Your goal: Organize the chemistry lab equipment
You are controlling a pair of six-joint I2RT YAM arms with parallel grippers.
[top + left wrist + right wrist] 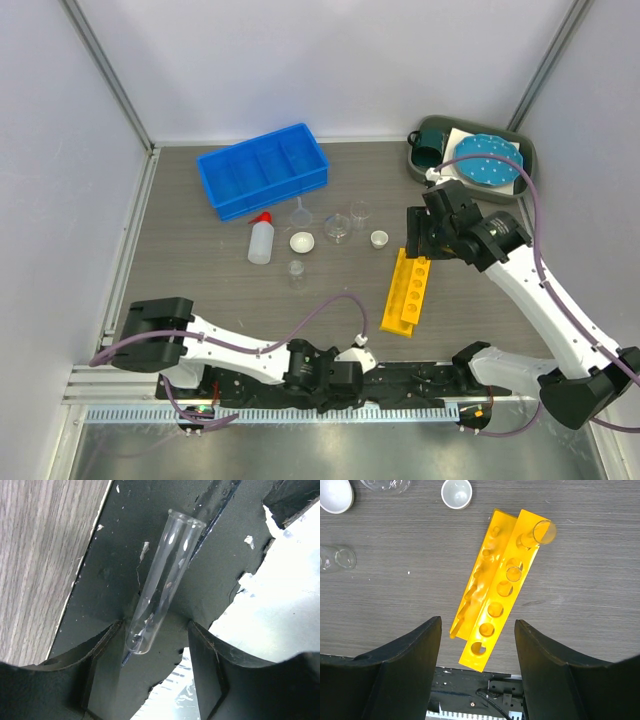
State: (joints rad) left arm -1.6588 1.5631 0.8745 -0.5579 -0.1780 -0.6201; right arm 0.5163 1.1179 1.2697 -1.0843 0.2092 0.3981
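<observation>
On the worktop (200, 290) stand 1 yellow rack (412, 300), 2 white dishes (302, 242) and 1 squeeze bottle (260, 243). The right fingers (400, 660) hang apart over the rack; the left fingers (220, 670) stand apart either side of 1 glass tube (160, 580).

No legible text, labels, brand marks or numbers in any view, none on white squeeze bottle (260, 243), yellow tube rack (408, 292), blue bin (262, 172)

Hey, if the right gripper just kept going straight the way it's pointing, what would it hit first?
The right gripper would most likely meet the yellow tube rack, lying on the table straight ahead between its open fingers; depth is hard to judge.
</observation>
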